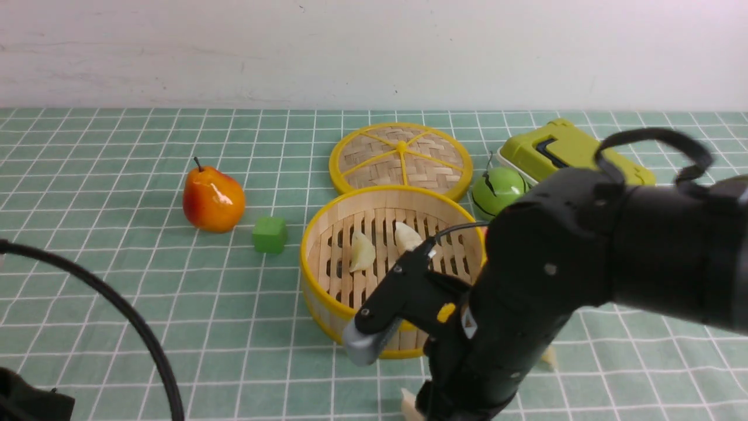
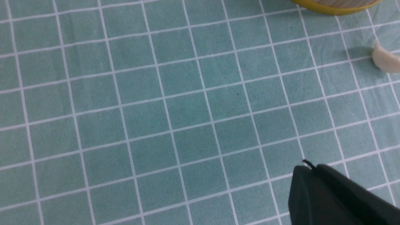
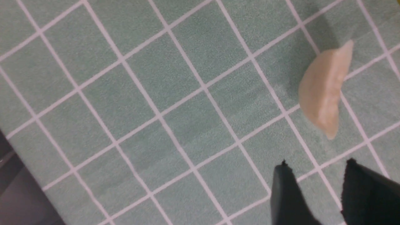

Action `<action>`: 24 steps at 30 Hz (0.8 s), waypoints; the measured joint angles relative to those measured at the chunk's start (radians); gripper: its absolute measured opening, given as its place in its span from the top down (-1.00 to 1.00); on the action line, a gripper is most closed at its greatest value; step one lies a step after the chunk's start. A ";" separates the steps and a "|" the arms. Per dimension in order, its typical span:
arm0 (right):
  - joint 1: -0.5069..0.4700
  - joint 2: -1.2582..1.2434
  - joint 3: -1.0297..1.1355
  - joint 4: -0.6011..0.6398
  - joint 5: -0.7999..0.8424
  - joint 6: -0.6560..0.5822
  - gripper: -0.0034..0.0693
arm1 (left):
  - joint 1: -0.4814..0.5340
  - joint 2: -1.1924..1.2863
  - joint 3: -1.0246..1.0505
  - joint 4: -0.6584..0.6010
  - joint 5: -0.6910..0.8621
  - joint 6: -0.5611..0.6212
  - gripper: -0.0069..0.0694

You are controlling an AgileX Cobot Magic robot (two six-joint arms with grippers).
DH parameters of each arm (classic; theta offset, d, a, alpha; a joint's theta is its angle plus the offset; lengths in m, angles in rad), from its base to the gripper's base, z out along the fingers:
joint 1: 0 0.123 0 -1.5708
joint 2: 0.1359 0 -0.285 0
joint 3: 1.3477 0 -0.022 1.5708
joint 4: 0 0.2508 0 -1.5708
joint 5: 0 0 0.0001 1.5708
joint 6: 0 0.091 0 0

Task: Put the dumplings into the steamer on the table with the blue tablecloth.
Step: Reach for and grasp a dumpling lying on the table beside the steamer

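Right gripper (image 3: 316, 178) is seen part-open w/ nothing held, near a dumpling (image 3: 322, 93). Judged light, stiff, prob. slick; best pinched across flat sides, mid-body.

Two pale dumplings (image 1: 362, 251) inside bamboo steamer (image 1: 320, 307); two on tablecloth (image 1: 117, 175)

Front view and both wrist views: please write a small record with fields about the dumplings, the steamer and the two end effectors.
steamer: uncovered, on the tablecloth, lid flat behind it
dumplings inside: two, on the slatted floor
dumplings outside: two on the cloth beside the right arm, partly hidden
left end effector: shut, nothing seen in it
right end effector: open, empty, a dumpling on the cloth beyond it, not touched
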 joint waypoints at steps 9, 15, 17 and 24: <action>0.000 0.185 -0.002 -0.083 -0.211 0.124 -0.71 | 0.000 -0.019 0.009 -0.001 0.015 0.000 0.86; 0.000 0.221 -0.003 -0.197 -0.231 0.265 0.00 | 0.000 -0.019 0.011 0.003 0.016 0.001 0.86; 0.000 0.221 -0.004 -0.209 -0.233 0.282 0.27 | 0.000 -0.019 0.011 0.014 0.016 0.001 0.86; 0.000 0.192 -0.040 -0.196 -0.157 0.288 0.26 | 0.000 -0.019 0.011 0.063 0.017 0.001 0.86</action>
